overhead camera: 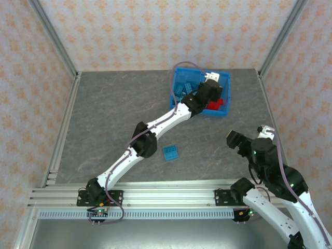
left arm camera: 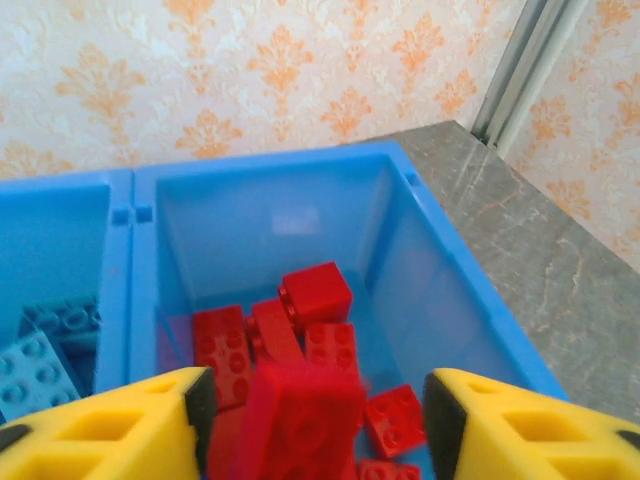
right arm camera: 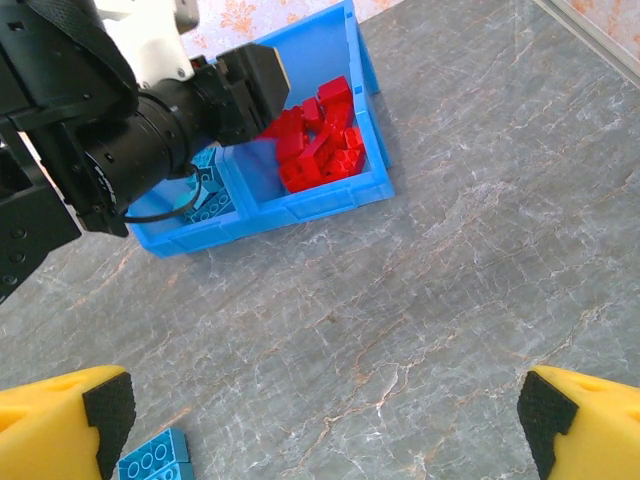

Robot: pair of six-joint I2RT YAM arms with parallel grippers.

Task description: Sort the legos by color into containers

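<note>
Left wrist view: the left gripper (left arm camera: 318,395) is hanging over the right-hand compartment of the bin (left arm camera: 270,215), jaws standing partly open. A blurred red brick (left arm camera: 295,430) is sitting between them, close against the left pad and clear of the right one; no clamping is showing. Below it, the red legos (left arm camera: 315,295) are lying heaped in that compartment. Light blue legos (left arm camera: 40,360) are lying beyond the divider (left arm camera: 130,250), in the left-hand compartment.

The right gripper (right arm camera: 325,415) is hovering over the worktop (right arm camera: 470,200), well short of the bin, jaws standing wide apart and holding nothing. Two blue bricks are lying near its left jaw in the view, outside the bin.
</note>
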